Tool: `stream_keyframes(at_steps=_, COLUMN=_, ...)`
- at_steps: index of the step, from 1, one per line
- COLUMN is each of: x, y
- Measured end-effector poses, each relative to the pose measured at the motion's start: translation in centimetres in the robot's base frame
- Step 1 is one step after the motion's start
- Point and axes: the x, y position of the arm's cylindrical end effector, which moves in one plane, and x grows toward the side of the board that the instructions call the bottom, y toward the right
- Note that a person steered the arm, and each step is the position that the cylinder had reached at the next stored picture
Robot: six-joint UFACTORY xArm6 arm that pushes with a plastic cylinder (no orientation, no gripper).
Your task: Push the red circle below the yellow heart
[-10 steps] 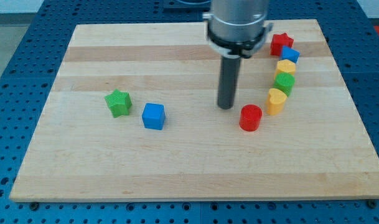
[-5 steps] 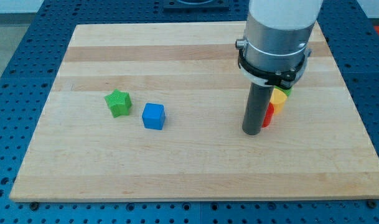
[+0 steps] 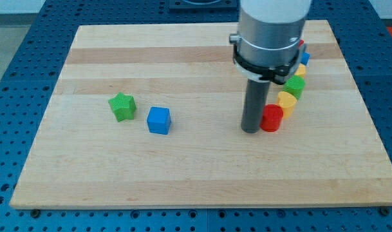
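Note:
The red circle (image 3: 271, 118) stands on the wooden board just below and left of the yellow heart (image 3: 286, 103), touching or nearly touching it. My tip (image 3: 250, 130) rests on the board right at the red circle's left side, against it or a hair away. The rod and the arm's grey housing rise above and hide part of the blocks behind.
A curved row runs up the view's right: a green block (image 3: 295, 84), a yellow block (image 3: 300, 69), a blue block (image 3: 304, 58) and a sliver of a red one (image 3: 301, 44). A green star (image 3: 122, 106) and a blue cube (image 3: 159, 120) lie at the left.
The tip swung from above-left of the red circle down to its front, then back to its left side. The red circle now sits slightly right and closer to the yellow heart.

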Motion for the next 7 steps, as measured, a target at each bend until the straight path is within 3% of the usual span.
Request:
stream_keyframes(at_steps=3, x=0.0, y=3.6)
stream_keyframes(at_steps=5, x=-0.2, y=-1.9)
stream_keyframes(at_steps=7, x=-8.8, y=-3.7)
